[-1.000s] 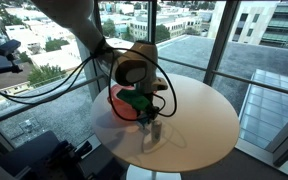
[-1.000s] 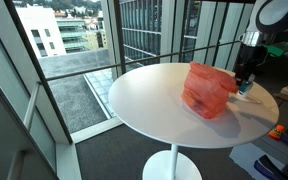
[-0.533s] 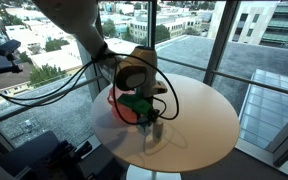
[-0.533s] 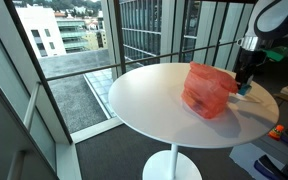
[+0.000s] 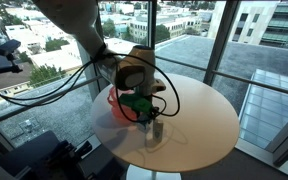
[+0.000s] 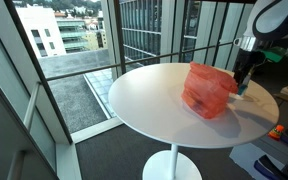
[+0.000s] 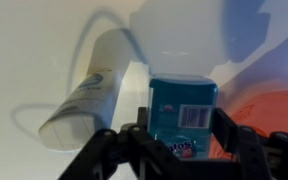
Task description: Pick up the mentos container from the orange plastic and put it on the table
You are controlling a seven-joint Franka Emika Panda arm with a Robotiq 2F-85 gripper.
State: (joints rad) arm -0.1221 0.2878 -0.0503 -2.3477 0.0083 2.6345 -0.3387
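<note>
- While the jaws stand partly closed, the gripper (image 7: 182, 140) clamps the mentos container (image 7: 182, 112) between its dark fingers (image 7: 228, 130), one against each side of the teal-blue box; a barcode label on the box faces the wrist camera.
- In an exterior view the gripper (image 6: 243, 86) hangs low at the right of the scene, just beside the right flank of the orange plastic (image 6: 208, 90); the container shows there only as a small teal patch (image 6: 242, 90) at the fingertips.
- The mentos container is outside the orange plastic and low over the table (image 6: 154, 100); whether its base touches the top I cannot tell.
- A grey cylinder (image 7: 89, 100) lies just left of the container in the wrist view, slanting across the picture; in an exterior view it stands upright (image 5: 155, 131) on the table, on the near side of the gripper (image 5: 142, 112) and close under it.
- In that same view the held container shows only as a small bluish patch at the fingertips; the orange plastic (image 5: 112, 100) sits to its left, partly hidden by the wrist and its cables.
- In the wrist view the orange plastic fills the right edge (image 7: 274, 115), close beside the container but apart from it.
- The table (image 5: 199, 125) is round, pale and smooth; tall windows (image 6: 144, 30) stand on its far side.
</note>
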